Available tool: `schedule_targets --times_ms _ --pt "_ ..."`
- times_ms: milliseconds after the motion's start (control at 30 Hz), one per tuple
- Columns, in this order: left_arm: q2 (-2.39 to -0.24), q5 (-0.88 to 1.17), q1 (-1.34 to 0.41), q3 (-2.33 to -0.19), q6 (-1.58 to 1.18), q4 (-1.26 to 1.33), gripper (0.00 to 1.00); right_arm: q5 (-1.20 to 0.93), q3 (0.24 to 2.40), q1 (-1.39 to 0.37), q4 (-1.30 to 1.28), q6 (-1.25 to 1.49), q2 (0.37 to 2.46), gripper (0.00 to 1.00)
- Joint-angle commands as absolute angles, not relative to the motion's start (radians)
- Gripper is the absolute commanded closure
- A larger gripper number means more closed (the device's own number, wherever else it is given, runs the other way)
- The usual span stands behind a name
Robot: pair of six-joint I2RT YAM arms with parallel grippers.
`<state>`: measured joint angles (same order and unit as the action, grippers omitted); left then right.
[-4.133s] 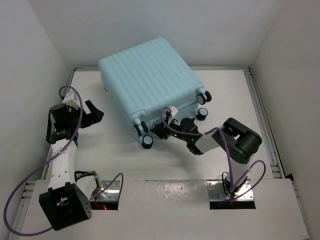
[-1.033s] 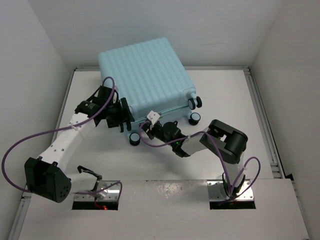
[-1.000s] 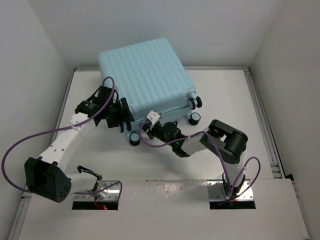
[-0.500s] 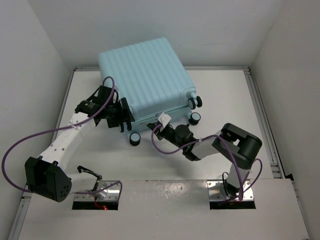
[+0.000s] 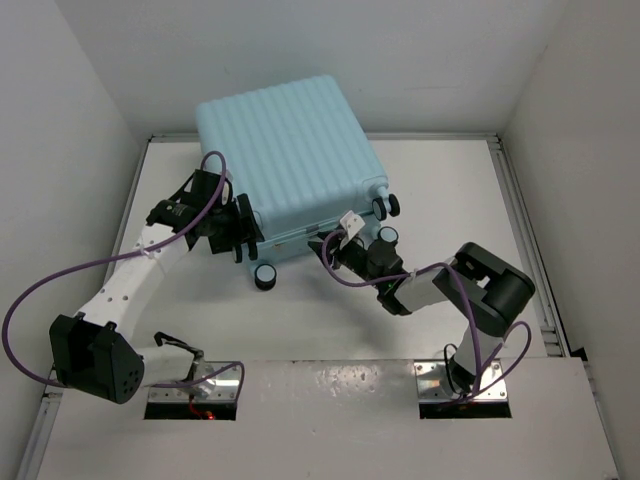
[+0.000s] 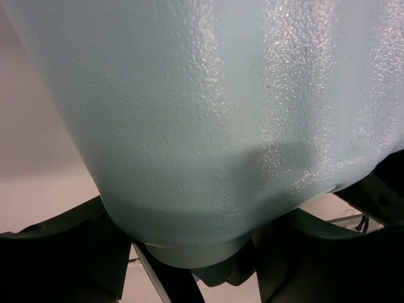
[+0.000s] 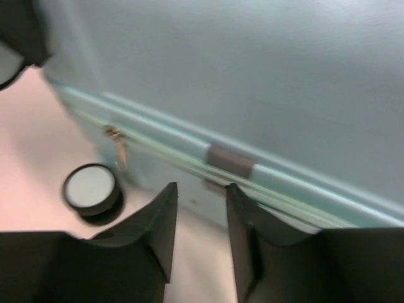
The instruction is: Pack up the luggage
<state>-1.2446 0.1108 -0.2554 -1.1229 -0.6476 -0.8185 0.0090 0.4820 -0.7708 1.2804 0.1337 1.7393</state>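
Observation:
The luggage (image 5: 285, 150) is a closed, ribbed pale aqua suitcase lying flat at the back of the table, black wheels (image 5: 264, 277) facing the arms. My left gripper (image 5: 243, 232) is at its near left corner. In the left wrist view that rounded corner (image 6: 221, 113) fills the space between the wide-set fingers (image 6: 63, 252), which press against it. My right gripper (image 5: 338, 243) sits at the near edge by the right wheels (image 5: 387, 235). In the right wrist view its jaws (image 7: 201, 192) stand slightly apart and empty, facing the zip seam (image 7: 227, 161). The zip pull (image 7: 115, 142) hangs to their left.
White walls close in the table (image 5: 450, 180) at the left, back and right, and a metal rail (image 5: 522, 230) runs along its right side. A white-capped wheel (image 7: 91, 189) sits left of the right fingers. A white tag (image 5: 350, 220) rides on the right wrist.
The right gripper has slid right along the luggage's near edge, and its jaws have parted from shut. The left gripper has moved onto the corner.

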Motion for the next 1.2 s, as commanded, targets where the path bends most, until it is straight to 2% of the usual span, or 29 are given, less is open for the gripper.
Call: schedule_targets --times_ms 0,67,233,467,567,1167 --pt "-1.273 -0.028 -0.210 -1.124 -0.644 -0.845 0.90 -0.143 0.466 -0.794 1.615 0.299 1.700 0.62" --pt "-1.282 -0.006 -0.210 -1.124 -0.644 -0.845 0.90 -0.120 0.468 -0.824 1.605 0.339 1.703 0.58" --pt "-1.292 0.028 -0.210 -1.124 -0.655 -0.845 0.88 -0.052 0.521 -0.885 1.615 0.362 1.767 0.58" --pt "-1.282 0.051 -0.210 -1.115 -0.664 -0.845 0.88 -0.032 0.633 -0.884 1.620 0.388 1.885 0.57" --pt "-1.282 0.060 -0.210 -1.115 -0.664 -0.845 0.88 -0.072 0.664 -0.868 1.620 0.400 1.922 0.52" --pt "-1.273 0.087 -0.210 -1.066 -0.655 -0.827 0.88 -0.216 0.836 -0.816 1.626 0.443 2.065 0.53"
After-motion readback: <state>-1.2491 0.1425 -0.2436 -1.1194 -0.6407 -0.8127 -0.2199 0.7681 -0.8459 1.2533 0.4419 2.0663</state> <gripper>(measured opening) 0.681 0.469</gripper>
